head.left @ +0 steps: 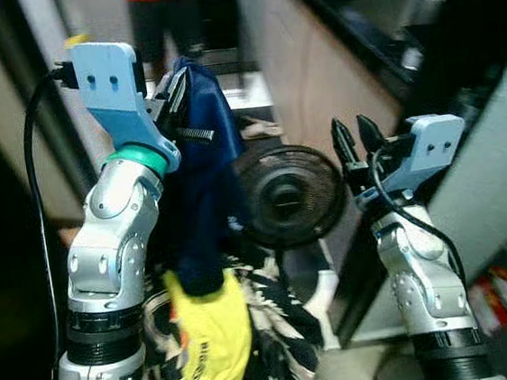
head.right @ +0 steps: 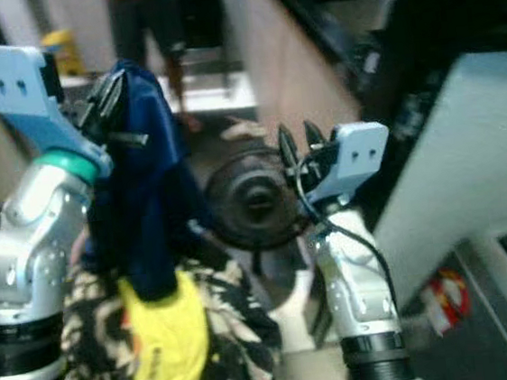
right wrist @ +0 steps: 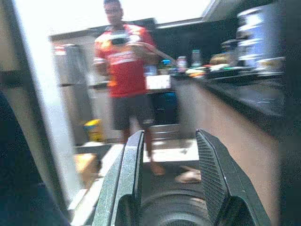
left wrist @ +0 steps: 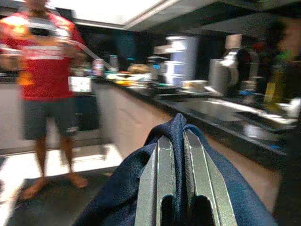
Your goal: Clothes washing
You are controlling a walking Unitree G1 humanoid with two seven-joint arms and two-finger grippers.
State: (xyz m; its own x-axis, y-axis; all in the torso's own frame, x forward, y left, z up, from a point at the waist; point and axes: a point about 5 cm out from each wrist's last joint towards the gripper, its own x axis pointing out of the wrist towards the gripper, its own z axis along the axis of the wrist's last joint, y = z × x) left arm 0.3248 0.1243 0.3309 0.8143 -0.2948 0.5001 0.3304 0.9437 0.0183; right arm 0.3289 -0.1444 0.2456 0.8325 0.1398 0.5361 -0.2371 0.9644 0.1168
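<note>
My left gripper is raised high on the left and shut on a dark blue garment, which hangs down from its fingers. Below the blue cloth a yellow piece and a black-and-white patterned fabric hang or pile up. My right gripper is raised on the right, open, with nothing between its fingers. It is apart from the clothes.
A round black fan stands on the floor between the arms. A person in a red shirt and dark shorts stands ahead. A dark kitchen counter runs along the right. A light panel is at the right.
</note>
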